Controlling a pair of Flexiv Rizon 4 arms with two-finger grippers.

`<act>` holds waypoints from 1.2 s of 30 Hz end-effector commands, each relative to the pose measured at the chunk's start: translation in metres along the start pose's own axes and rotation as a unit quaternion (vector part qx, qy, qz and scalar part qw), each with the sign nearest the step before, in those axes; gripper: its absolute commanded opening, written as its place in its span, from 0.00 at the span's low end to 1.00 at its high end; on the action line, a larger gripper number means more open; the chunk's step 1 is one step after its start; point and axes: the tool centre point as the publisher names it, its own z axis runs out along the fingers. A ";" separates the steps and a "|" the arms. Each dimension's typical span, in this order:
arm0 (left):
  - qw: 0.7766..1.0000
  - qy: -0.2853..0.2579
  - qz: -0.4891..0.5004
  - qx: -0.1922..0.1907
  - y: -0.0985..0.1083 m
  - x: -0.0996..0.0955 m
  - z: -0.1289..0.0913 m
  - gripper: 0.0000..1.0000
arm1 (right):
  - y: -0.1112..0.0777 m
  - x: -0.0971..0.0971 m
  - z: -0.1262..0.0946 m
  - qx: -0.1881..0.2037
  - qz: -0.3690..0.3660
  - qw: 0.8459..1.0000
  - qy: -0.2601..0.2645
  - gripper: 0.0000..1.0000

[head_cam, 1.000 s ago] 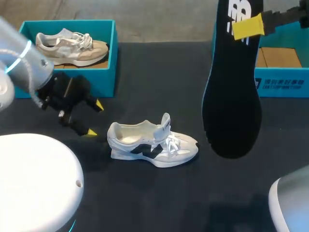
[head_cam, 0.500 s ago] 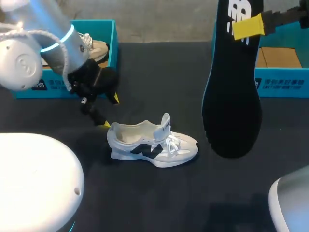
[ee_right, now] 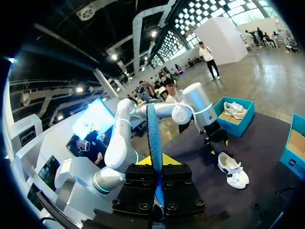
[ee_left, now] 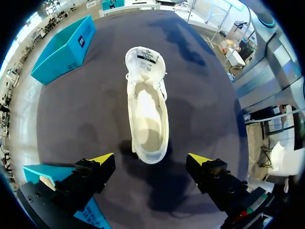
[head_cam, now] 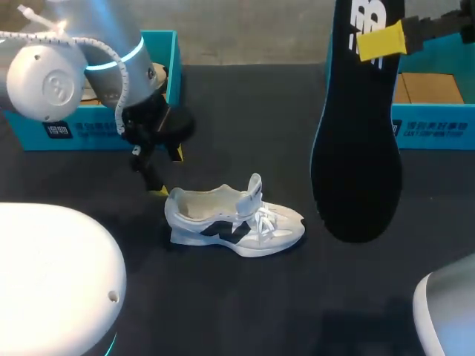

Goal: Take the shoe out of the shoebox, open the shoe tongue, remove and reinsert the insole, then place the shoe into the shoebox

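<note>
Just behind the shoe, at its heel, left gripper hangs with fingers spread wide, one tip just beside the heel. Shoe sits upright, tongue raised, cavity bare. Right gripper is clamped on the insole, high to the shoe's toe side. Risks: left fingers could shove the unpinned shoe, and the thin insole could bend or slip going in.

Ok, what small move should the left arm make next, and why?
Probably move the open left jaws past the heel of the shoe toward its raised tongue: they hang spread just at that heel, the shoe is empty inside, and the right jaws hold the insole aloft.
</note>
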 end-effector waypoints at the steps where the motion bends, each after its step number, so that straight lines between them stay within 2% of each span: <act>1: 1.000 0.003 0.000 -0.006 -0.002 -0.004 0.003 1.00 | 0.003 0.001 0.001 0.003 0.001 1.000 -0.001 0.00; 6: 1.000 -0.009 0.003 -0.003 -0.010 -0.015 0.002 1.00 | 0.003 0.001 0.001 0.003 0.001 1.000 -0.001 0.00; 15: 0.999 -0.019 0.030 -0.002 -0.041 -0.039 0.015 1.00 | 0.003 0.001 0.001 0.003 0.001 1.000 -0.001 0.00; 28: 0.998 0.000 0.054 -0.027 -0.082 -0.065 0.059 1.00 | 0.003 0.001 0.001 0.003 0.001 1.000 -0.001 0.00; 36: 0.998 0.012 0.054 -0.026 -0.089 -0.069 0.084 1.00 | 0.003 0.001 0.001 0.003 0.001 1.000 -0.001 0.00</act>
